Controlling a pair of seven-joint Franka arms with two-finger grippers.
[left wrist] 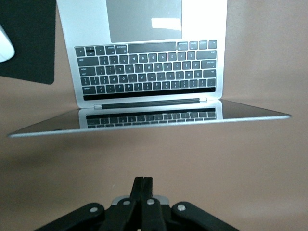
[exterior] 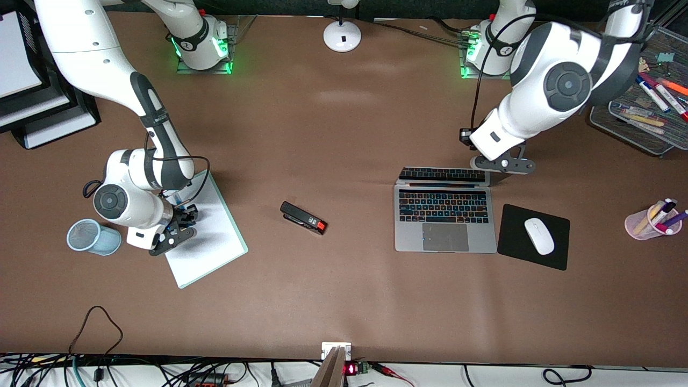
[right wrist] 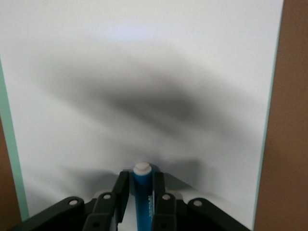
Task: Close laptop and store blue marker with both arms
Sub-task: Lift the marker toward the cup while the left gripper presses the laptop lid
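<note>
The silver-grey laptop [exterior: 445,223] [left wrist: 149,72] lies open near the left arm's end of the table, its screen [exterior: 443,174] [left wrist: 144,119] raised and mirroring the keys. My left gripper [exterior: 502,164] [left wrist: 143,180] is shut and empty, high over the table just on the robots' side of the raised screen. The blue marker [right wrist: 143,192], white end showing, sits between the fingers of my right gripper [exterior: 185,215] [right wrist: 142,174], which is closing on it over a white pad [exterior: 215,236] [right wrist: 144,72] toward the right arm's end.
A light blue mesh cup [exterior: 92,237] lies beside the right gripper. A black-and-red stapler [exterior: 303,217] lies mid-table. A white mouse [exterior: 539,235] rests on a black mouse pad [exterior: 510,242] beside the laptop. A pen cup [exterior: 653,220] and a mesh tray [exterior: 645,123] are at the left arm's end.
</note>
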